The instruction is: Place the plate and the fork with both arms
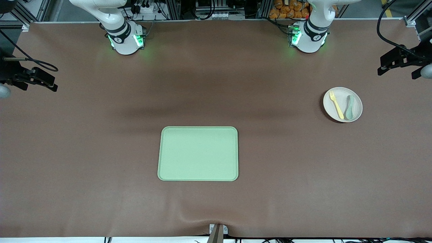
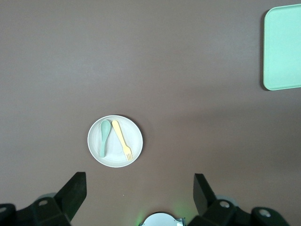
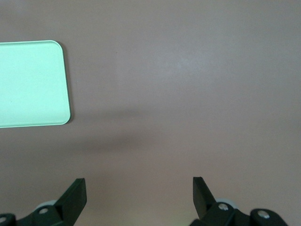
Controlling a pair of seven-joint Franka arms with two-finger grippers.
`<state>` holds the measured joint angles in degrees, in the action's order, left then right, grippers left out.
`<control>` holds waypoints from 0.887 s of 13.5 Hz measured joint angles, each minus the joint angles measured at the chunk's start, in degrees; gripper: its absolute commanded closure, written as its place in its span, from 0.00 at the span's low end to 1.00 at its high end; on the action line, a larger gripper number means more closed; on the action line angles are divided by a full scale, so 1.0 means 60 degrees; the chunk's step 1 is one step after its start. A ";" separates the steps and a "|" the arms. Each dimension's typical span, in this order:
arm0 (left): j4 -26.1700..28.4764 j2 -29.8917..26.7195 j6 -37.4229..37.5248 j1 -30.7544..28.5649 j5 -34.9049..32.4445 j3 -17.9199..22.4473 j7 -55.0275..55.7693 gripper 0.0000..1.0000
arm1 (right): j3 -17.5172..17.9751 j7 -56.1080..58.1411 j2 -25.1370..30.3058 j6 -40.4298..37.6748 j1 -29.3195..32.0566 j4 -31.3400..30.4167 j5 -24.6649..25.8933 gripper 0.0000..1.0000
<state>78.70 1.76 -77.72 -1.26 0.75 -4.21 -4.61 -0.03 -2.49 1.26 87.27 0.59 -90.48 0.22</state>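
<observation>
Lying on plate [image 1: 342, 104] (unlabelled): fork [image 1: 336, 104]

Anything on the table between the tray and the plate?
No. Between the tray and the plate there is only bare brown table, as the front view shows.

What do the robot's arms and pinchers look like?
Both arms are white with black bands at the joints, and green lights glow on their round bases. The left gripper and right gripper are black, each with two wedge-shaped fingers and small silver screws. Black cables run near the bases.
</observation>
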 measured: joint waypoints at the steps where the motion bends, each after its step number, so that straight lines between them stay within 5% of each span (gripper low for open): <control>1: 0.0000 -0.0001 0.0000 0.0000 0.0000 0.0000 0.0001 0.00 | 0.0000 0.0000 0.0000 0.0000 0.0000 0.0000 0.0000 0.00; 12: 0.0098 -0.0001 0.0000 0.0020 0.0000 -0.0016 0.0012 0.00 | 0.0000 0.0000 0.0000 0.0000 0.0000 -0.0001 0.0000 0.00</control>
<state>79.29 1.76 -77.71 -1.14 0.75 -4.31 -4.54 -0.03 -2.49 1.26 87.28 0.59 -90.48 0.22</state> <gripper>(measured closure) 0.000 0.000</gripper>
